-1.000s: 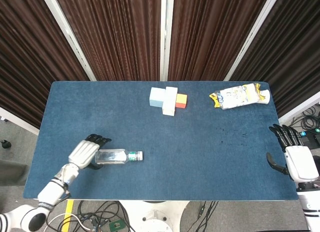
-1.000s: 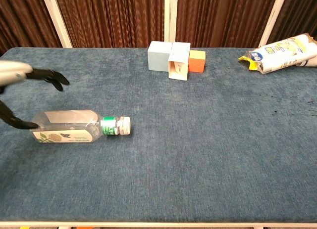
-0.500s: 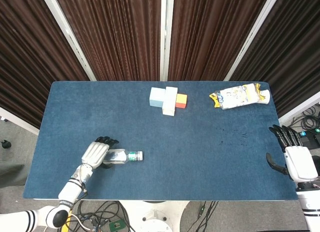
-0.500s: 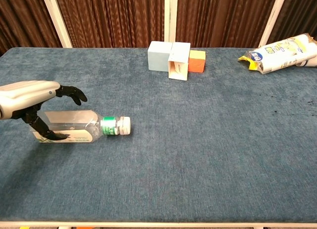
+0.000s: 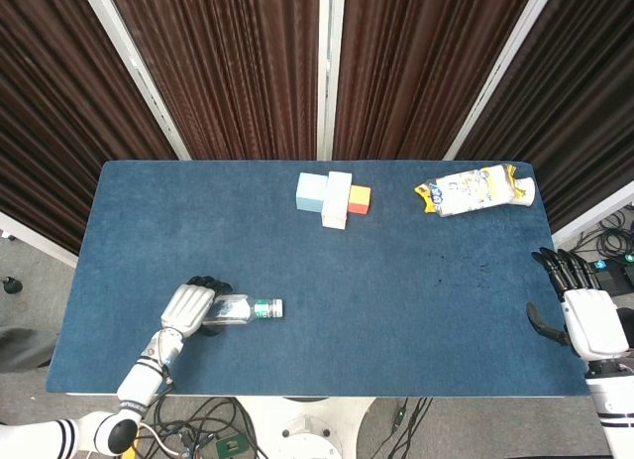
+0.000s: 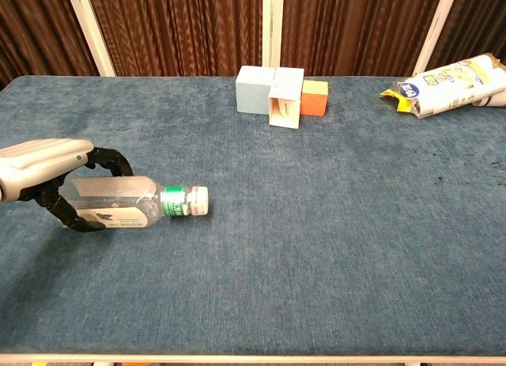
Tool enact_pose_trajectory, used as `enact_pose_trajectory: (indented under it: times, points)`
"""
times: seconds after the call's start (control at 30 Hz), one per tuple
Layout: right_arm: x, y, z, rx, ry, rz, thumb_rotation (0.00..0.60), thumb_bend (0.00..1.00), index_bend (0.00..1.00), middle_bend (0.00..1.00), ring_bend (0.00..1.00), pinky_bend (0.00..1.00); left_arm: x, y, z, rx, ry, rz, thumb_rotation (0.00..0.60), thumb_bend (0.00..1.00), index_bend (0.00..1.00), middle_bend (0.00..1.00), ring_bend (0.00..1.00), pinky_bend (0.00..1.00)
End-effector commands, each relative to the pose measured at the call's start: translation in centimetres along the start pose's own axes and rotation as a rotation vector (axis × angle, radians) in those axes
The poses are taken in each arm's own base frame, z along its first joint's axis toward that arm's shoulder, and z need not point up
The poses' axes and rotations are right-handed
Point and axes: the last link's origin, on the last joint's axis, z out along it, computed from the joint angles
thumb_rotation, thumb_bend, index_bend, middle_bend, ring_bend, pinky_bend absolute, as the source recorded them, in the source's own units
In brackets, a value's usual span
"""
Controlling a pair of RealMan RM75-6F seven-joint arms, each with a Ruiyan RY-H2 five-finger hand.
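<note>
Both hands show: the left hand [image 6: 55,176] curls around a plastic bottle [image 6: 130,206] lying on its side near the bench [image 5: 396,310] front-left edge, apparently closing a grasp; lifting needs a firm hold. The right hand [image 5: 584,315] hangs spread, empty, at the right edge.

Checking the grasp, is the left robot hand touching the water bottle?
Touching. The chest view shows the left robot hand with fingers wrapped around the bottle.
</note>
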Motion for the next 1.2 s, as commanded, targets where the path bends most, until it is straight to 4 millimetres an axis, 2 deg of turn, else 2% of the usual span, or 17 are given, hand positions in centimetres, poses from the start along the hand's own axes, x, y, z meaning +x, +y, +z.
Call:
enact_pose_trajectory:
  times: [0.03, 0.2, 0.37, 0.43, 0.53, 0.67, 0.83, 0.97, 1.2]
  points:
    - [0.0, 0.0, 0.0, -0.001, -0.001, 0.0, 0.6, 0.35, 0.09, 0.07, 0.0, 0.0, 0.1, 0.1, 0.1, -0.004, 0.009, -0.008, 0.6, 0.16, 0.3, 0.31, 0.21, 0.24]
    - [0.0, -0.1, -0.1, 0.0, 0.002, 0.001, 0.6, 0.35, 0.09, 0.07, 0.0, 0.0, 0.0, 0.4, 0.6, -0.015, 0.022, -0.028, 0.6, 0.21, 0.36, 0.37, 0.27, 0.35]
    - [0.4, -0.2, 0.0, 0.008, 0.004, 0.0, 0.6, 0.35, 0.09, 0.07, 0.0, 0.0, 0.2, 0.1, 0.8, -0.033, 0.049, -0.082, 0.6, 0.37, 0.48, 0.51, 0.41, 0.52]
    - [0.7, -0.5, 0.3, 0.023, -0.004, 0.007, 0.6, 0.35, 0.09, 0.07, 0.0, 0.0, 0.6, 0.1, 0.6, -0.062, 0.057, -0.129, 0.6, 0.41, 0.51, 0.54, 0.44, 0.56]
    - [1.4, -1.7, 1.3, 0.072, -0.023, 0.017, 0.6, 0.35, 0.09, 0.07, 0.0, 0.0, 1.5, 0.4, 0.4, -0.133, 0.08, -0.205, 0.6, 0.44, 0.53, 0.56, 0.45, 0.56]
    - [2.0, -4.6, 3.6, 0.183, -0.094, 0.078, 0.6, 0.35, 0.09, 0.08, 0.0, 0.0, 2.8, 1.8, 0.2, -0.258, 0.132, -0.324, 0.6, 0.44, 0.54, 0.56, 0.45, 0.56]
    - [1.8, -9.6, 6.8, 0.34, -0.253, 0.158, 0.6, 0.35, 0.09, 0.08, 0.0, 0.0, 3.6, 4.1, 0.6, -0.413, 0.163, -0.417, 0.6, 0.44, 0.54, 0.56, 0.45, 0.56]
    - [1.4, -13.1, 8.9, 0.424, -0.362, 0.184, 0.593, 0.35, 0.15, 0.08, 0.0, 0.0, 3.7, 5.7, 1.2, -0.471, 0.182, -0.438, 0.6, 0.44, 0.53, 0.56, 0.45, 0.55]
    - [0.4, -17.6, 10.8, 0.499, -0.491, 0.238, 0.456, 0.29, 0.22, 0.08, 0.0, 0.0, 4.1, 7.6, 2.0, -0.503, 0.22, -0.515, 0.6, 0.44, 0.53, 0.56, 0.45, 0.55]
